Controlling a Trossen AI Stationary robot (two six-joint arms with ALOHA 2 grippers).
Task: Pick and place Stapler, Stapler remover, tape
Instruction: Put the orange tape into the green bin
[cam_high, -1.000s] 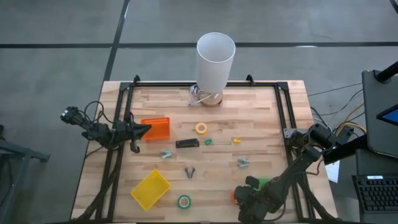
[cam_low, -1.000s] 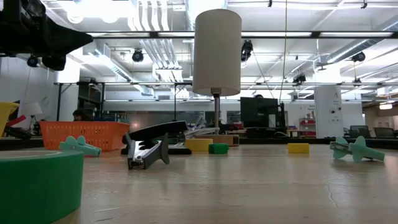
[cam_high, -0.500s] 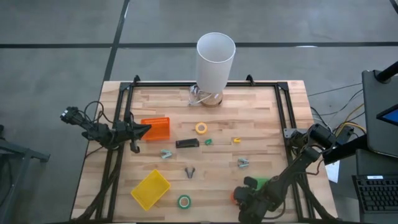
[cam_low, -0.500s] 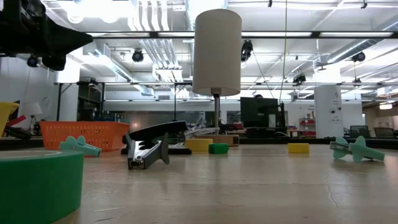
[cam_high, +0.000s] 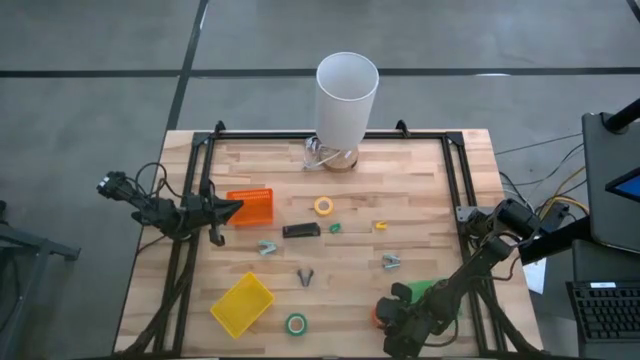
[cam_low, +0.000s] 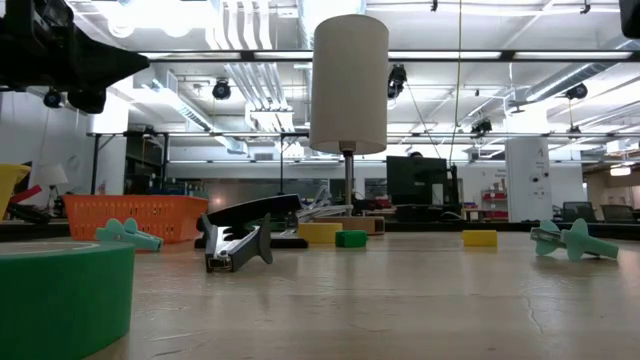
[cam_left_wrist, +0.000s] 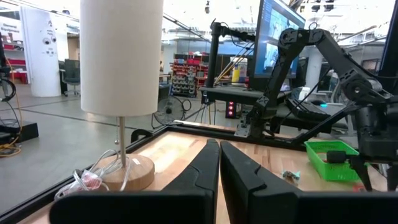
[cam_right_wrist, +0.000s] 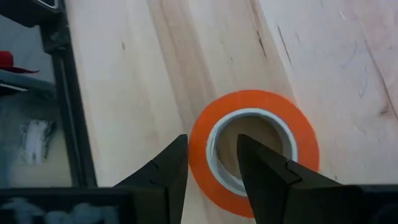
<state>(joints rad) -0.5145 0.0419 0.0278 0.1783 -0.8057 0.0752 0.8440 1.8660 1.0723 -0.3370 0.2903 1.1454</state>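
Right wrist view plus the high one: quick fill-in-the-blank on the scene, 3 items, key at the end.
1. The right gripper hangs directly over a tape ring coloured ____.
2. Seen from above, the black stapler lies between the orange tray and a tape ring coloured ____.
3. The left gripper's fingers are ____, and it waits beside the orange tray.

Missing words: orange; yellow; shut

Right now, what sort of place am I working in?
Likely a robotics lab or workshop: a wooden table in a metal frame, monitors and another arm rig behind, open ceiling ducts.
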